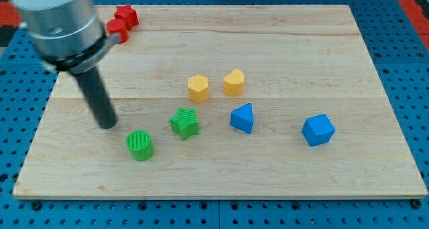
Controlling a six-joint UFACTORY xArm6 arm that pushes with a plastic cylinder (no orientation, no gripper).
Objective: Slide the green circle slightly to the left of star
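The green circle lies on the wooden board toward the view's bottom left. The green star lies a short way to its upper right, with a gap between them. My tip rests on the board up and to the left of the green circle, a small gap away and not touching it. The rod rises from the tip toward the view's top left, where the arm's grey housing fills the corner.
A yellow hexagon and a yellow heart lie above the star. A blue triangle and a blue block lie to its right. Two red blocks sit at the top left, partly behind the arm. The board's bottom edge is near.
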